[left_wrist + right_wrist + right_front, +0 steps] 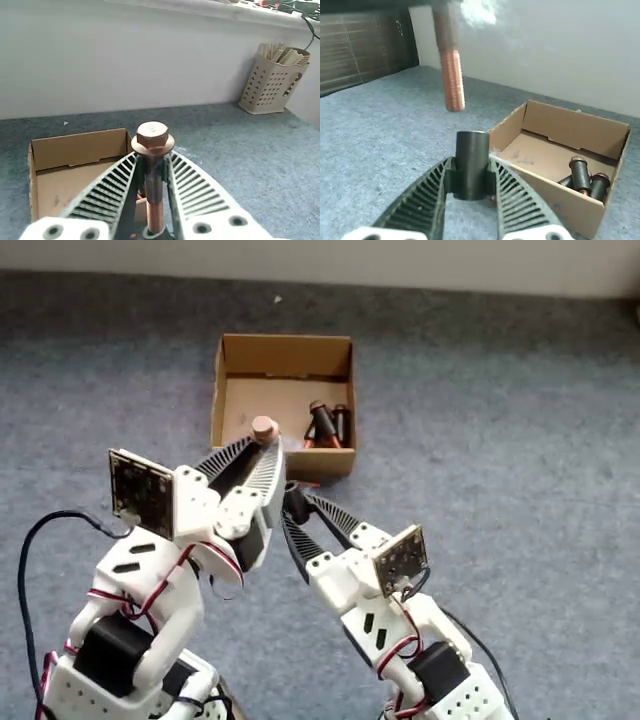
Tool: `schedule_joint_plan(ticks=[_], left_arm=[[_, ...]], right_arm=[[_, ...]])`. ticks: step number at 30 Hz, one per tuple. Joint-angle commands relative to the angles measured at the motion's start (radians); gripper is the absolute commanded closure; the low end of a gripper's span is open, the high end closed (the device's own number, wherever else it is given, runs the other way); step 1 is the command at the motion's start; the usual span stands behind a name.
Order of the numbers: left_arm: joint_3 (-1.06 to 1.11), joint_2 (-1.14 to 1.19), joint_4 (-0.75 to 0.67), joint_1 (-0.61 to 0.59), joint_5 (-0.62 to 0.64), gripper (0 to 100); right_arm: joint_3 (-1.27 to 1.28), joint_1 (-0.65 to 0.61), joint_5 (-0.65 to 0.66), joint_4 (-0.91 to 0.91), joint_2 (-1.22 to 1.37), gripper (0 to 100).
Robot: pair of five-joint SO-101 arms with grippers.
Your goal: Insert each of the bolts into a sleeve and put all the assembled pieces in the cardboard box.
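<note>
My left gripper [152, 165] is shut on a copper bolt [153, 145], held upright with its hex head up; from above, the bolt head [264, 429] sits at the box's near edge. My right gripper [470, 172] is shut on a black sleeve [471, 162], its open end facing up. The bolt's threaded tip [452, 80] hangs just above the sleeve, a little off to one side and apart from it. In the high view the right gripper [293, 508] sits just below the left one [258, 455]. The cardboard box [228, 390] holds assembled pieces [328, 424] in its right corner.
Grey carpet lies all around the box. A perforated beige basket [270, 80] stands by the white wall, far off. Dark panelling [365, 50] stands behind the carpet in the right wrist view. A black cable [40, 540] loops beside the left arm.
</note>
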Motion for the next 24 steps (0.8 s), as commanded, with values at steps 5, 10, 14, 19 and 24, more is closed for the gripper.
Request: schedule_joint_plan(ticks=[5, 10, 14, 19, 24], left_arm=[[-0.079, -0.012, -0.028, 0.044, 0.008, 99], [-0.102, -0.013, -0.031, 0.044, 0.008, 99], [-0.131, -0.013, -0.031, 0.044, 0.008, 99], [-0.153, -0.013, -0.031, 0.044, 0.008, 99], [-0.157, -0.013, -0.031, 0.044, 0.008, 99]], right_arm=[[0.101, -0.015, -0.011, -0.116, -0.018, 99.5], [0.101, -0.016, -0.008, -0.171, -0.018, 99.5], [0.101, -0.015, -0.006, -0.208, -0.018, 99.5], [0.101, -0.016, -0.005, -0.248, -0.018, 99.5], [0.101, -0.019, -0.005, -0.254, -0.018, 99.5]])
